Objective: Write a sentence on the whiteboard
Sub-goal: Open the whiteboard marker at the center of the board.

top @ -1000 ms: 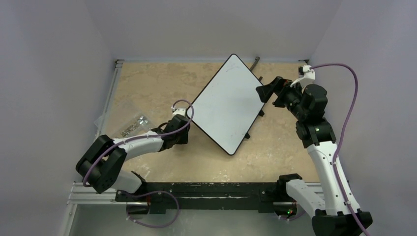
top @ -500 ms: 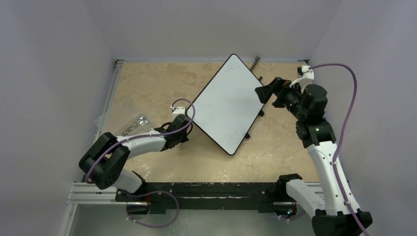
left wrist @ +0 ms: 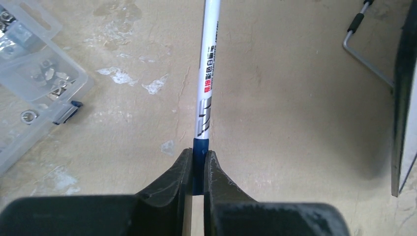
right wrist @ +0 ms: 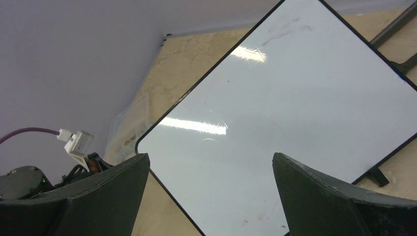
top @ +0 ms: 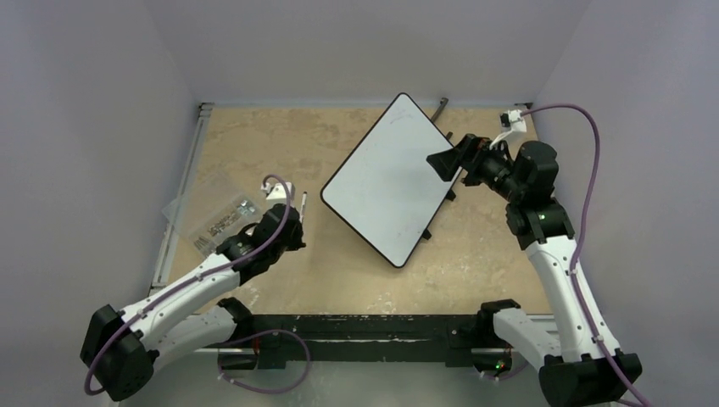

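Leftward, a clear plastic compartment box holds small metal nuts. Left gripper pinches the blue end of a white marker; its red-and-black print is illegible. Right gripper gapes wide over the black-rimmed whiteboard lying mid-table.
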